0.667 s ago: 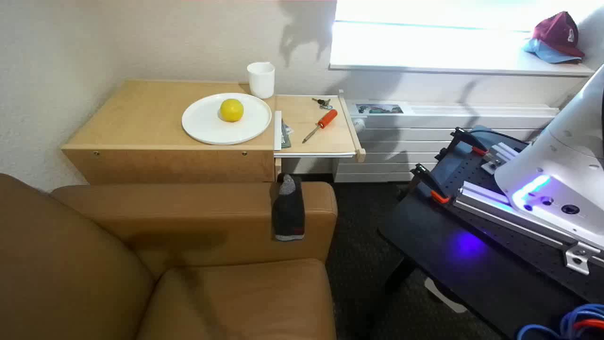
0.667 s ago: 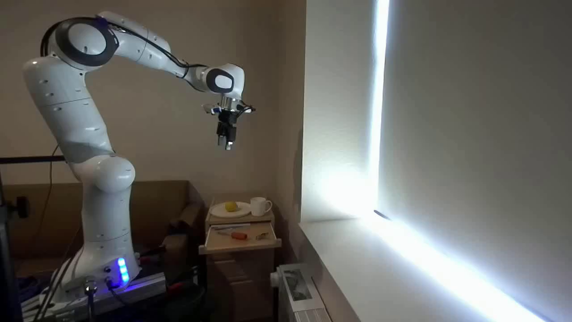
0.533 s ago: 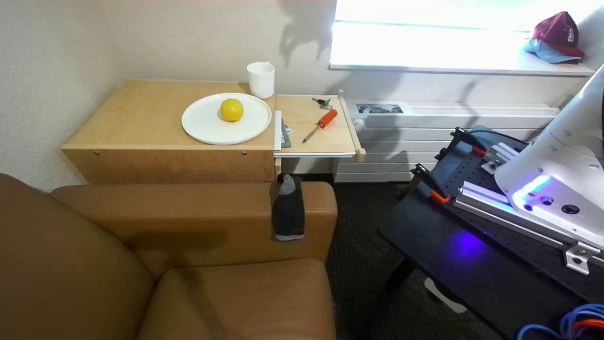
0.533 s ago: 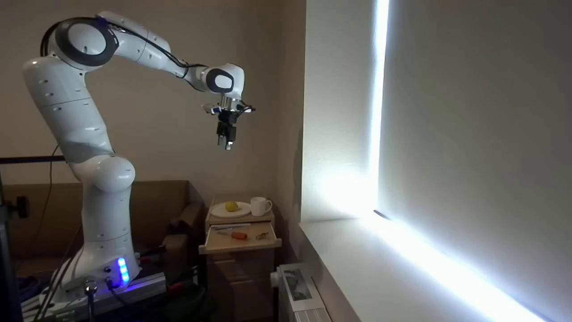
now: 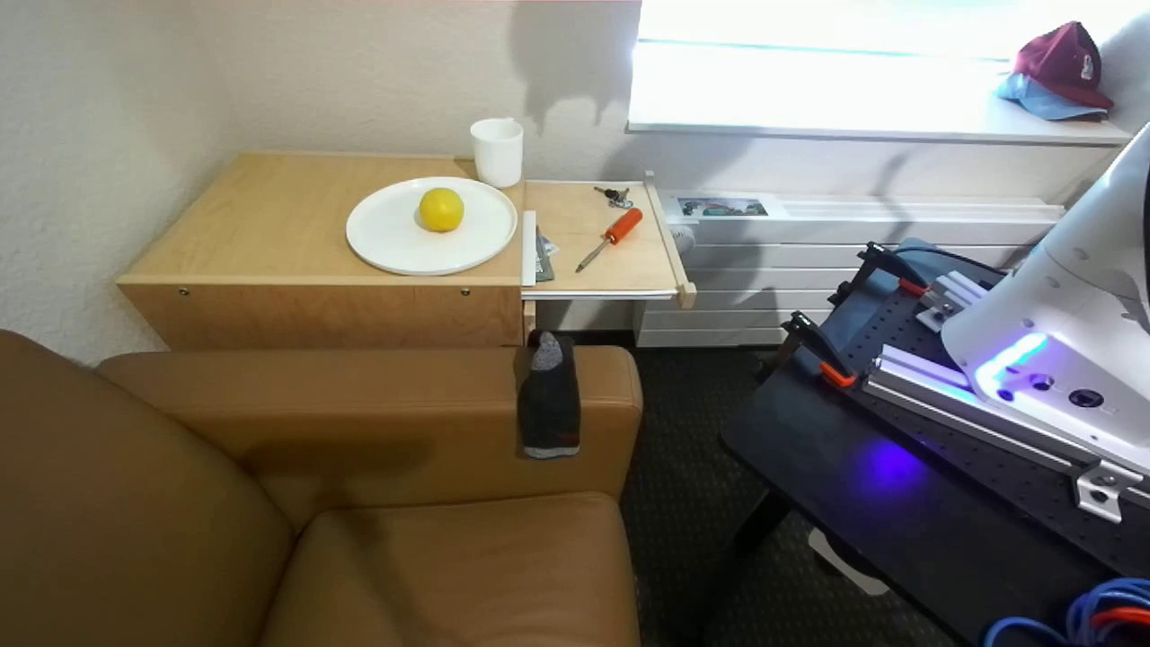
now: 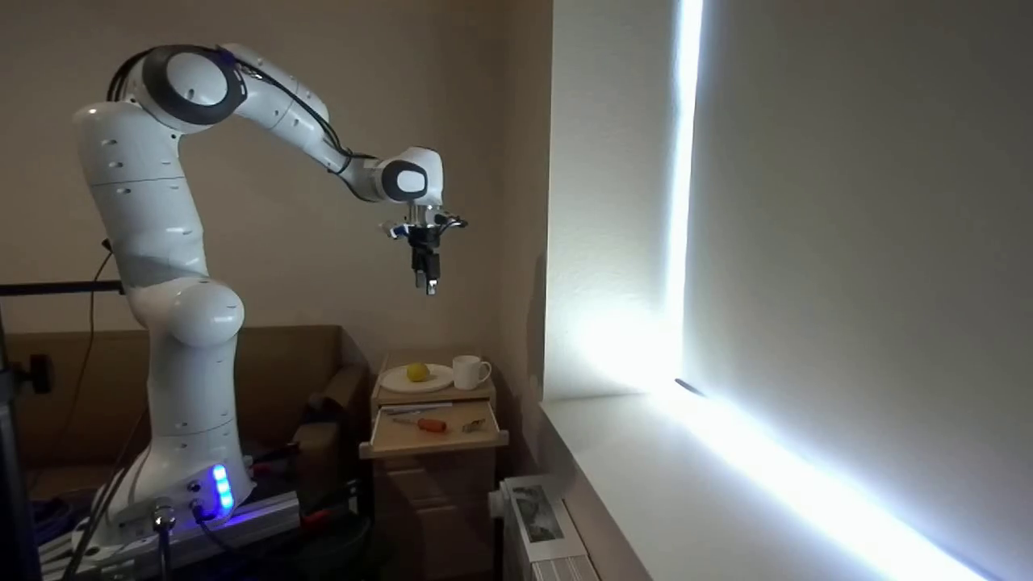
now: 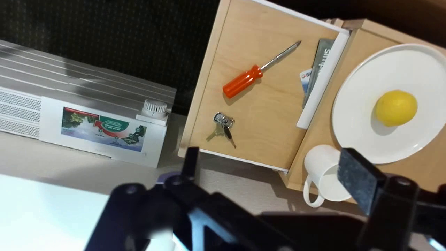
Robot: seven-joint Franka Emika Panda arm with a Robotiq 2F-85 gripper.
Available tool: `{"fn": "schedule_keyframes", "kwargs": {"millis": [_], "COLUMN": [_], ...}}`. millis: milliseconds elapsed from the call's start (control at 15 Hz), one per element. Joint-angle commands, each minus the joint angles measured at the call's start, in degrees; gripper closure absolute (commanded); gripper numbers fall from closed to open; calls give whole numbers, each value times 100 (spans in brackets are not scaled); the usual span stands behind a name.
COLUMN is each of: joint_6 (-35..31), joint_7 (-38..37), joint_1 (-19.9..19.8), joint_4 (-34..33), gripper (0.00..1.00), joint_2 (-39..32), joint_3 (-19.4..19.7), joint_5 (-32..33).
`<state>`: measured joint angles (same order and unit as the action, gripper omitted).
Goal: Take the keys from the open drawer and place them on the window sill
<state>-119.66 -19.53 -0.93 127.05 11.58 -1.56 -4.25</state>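
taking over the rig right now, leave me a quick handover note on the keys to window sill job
Hand: open and empty, up in the air, clear of the drawer.
Keys: lying in the open drawer, nearer its front edge, beside but apart from the orange-handled screwdriver.
Window sill: the target; in an exterior view a maroon cap sits toward one end.
Done: drawer stands open; keys not yet gripped.
Left: come down on the keys, grip and lift them without catching the screwdriver, set them on the sill.
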Motion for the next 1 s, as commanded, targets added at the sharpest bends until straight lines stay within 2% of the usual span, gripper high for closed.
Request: {"fn": "schedule_keyframes", "kwargs": {"millis": [0,133,200,267,467,533,733,933], "joint_6": [-263,-26,80,-154,-84,-274,-991,-1289], "joint_7": [-506,-473,-260,-420,-381,-754,-2211,-3326], "joint_1": [-2,68,108,66,109,131,178,492], "joint_4": [8,-25,18,28,18,31,-98,-450], "gripper": [0,0,0,0,0,0,0,0], "joint_2": [-527,-582,-407,-574,-499,-588,-1459,-2399], "joint_3": [-94,-78,-46,-62,-72,-183,-407,-370], "joint_5": [89,-181,-520,-188,-415,-102,748,1056]}}
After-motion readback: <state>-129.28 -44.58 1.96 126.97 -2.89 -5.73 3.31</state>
